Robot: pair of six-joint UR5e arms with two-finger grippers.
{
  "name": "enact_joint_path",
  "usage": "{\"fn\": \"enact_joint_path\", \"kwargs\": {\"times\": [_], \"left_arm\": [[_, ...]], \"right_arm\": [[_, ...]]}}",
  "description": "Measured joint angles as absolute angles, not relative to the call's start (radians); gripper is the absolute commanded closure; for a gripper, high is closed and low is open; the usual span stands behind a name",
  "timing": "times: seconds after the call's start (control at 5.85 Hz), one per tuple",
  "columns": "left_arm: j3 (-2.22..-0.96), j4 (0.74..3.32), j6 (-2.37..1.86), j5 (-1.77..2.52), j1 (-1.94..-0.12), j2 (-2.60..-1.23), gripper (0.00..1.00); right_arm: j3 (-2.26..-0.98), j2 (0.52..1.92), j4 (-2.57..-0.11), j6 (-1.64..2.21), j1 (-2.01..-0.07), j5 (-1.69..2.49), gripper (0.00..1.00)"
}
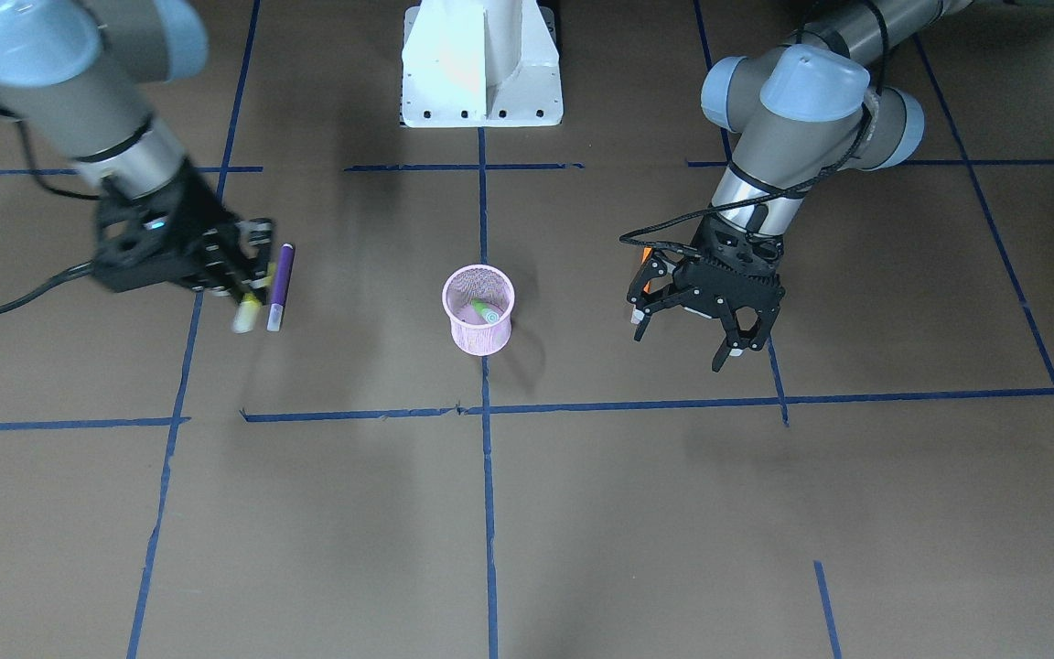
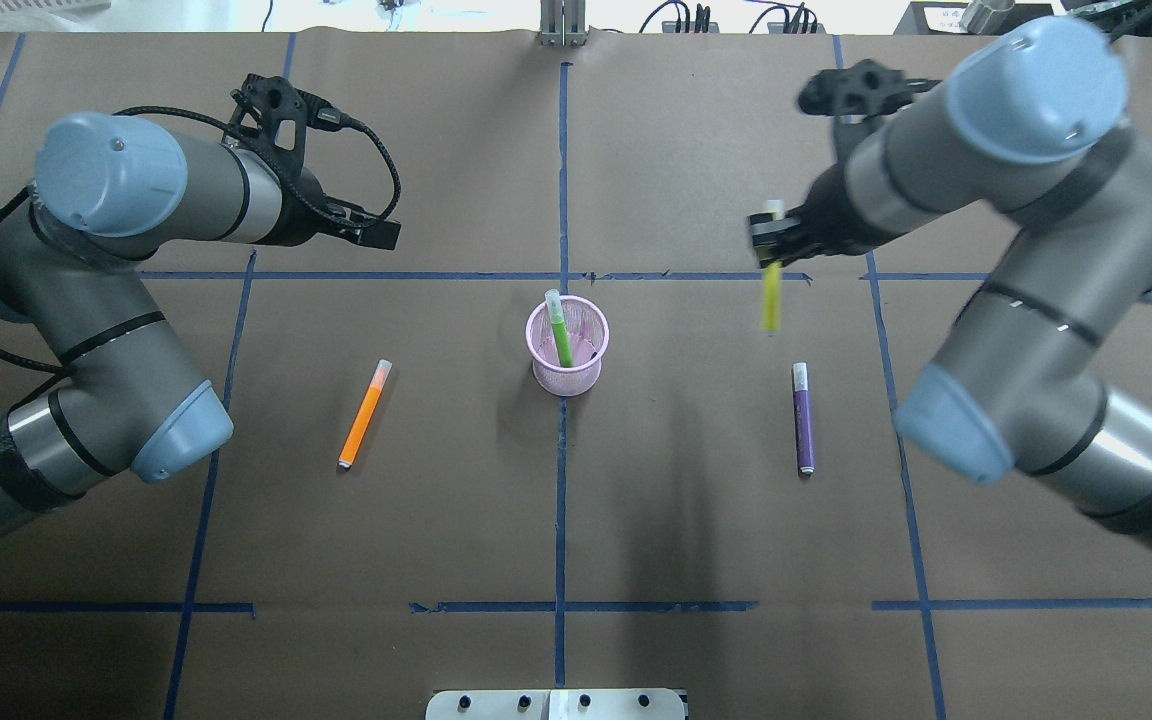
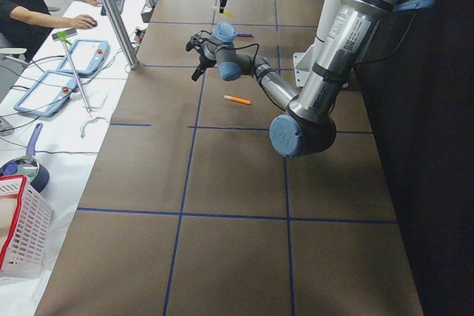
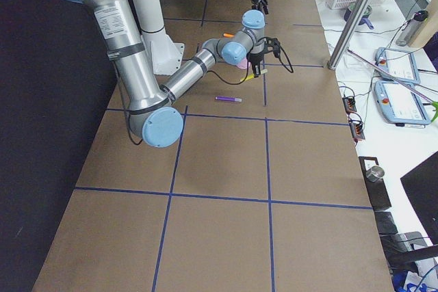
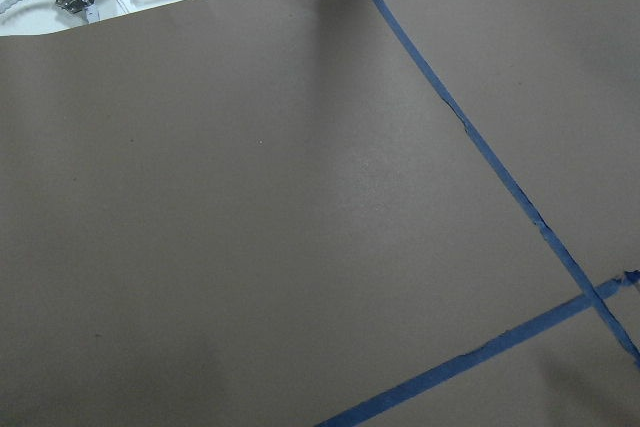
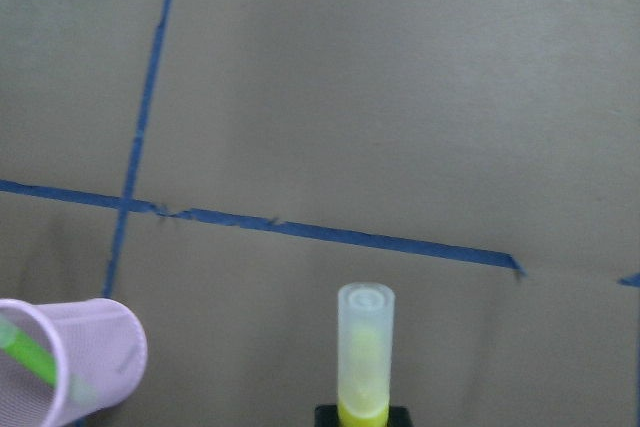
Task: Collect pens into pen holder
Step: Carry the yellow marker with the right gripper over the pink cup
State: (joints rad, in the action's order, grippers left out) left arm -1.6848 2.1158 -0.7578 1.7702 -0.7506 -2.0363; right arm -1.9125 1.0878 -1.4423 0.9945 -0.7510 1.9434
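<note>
**Container.** The small round pink wire-mesh pen holder (image 2: 567,379) stands upright on the brown paper-covered table (image 2: 636,520), on the blue tape centre line (image 2: 560,500). It contains one item: the slim green pen (image 2: 560,337), which leans against the rim with its translucent cap end above it.

**Right gripper.** The right gripper (image 2: 774,240) is clenched on a slim yellow pen (image 2: 770,295). In the right wrist view the whitish cap end projects beyond the fingers. This pen is well away from the pen holder, on the robot's right side of it, and outside it.

**Left gripper.** The left gripper (image 1: 679,351) is released, fingers spread, and holds nothing.

**Loose items.** The slim orange pen (image 2: 365,414) lies flat on the table on the robot's left side of the pen holder. The slim purple pen (image 2: 803,417) lies flat on the robot's right side. Both are well apart from the container.
</note>
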Motion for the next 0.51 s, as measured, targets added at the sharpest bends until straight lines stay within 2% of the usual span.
{"fn": "enact_joint_path", "kwargs": {"times": [0.51], "left_arm": [[-1.684, 2.116, -0.758, 1.770, -0.748, -2.037, 0.00]], "right_arm": [[-1.912, 0.970, -1.442, 1.205, -0.558, 1.629, 1.00]]}}
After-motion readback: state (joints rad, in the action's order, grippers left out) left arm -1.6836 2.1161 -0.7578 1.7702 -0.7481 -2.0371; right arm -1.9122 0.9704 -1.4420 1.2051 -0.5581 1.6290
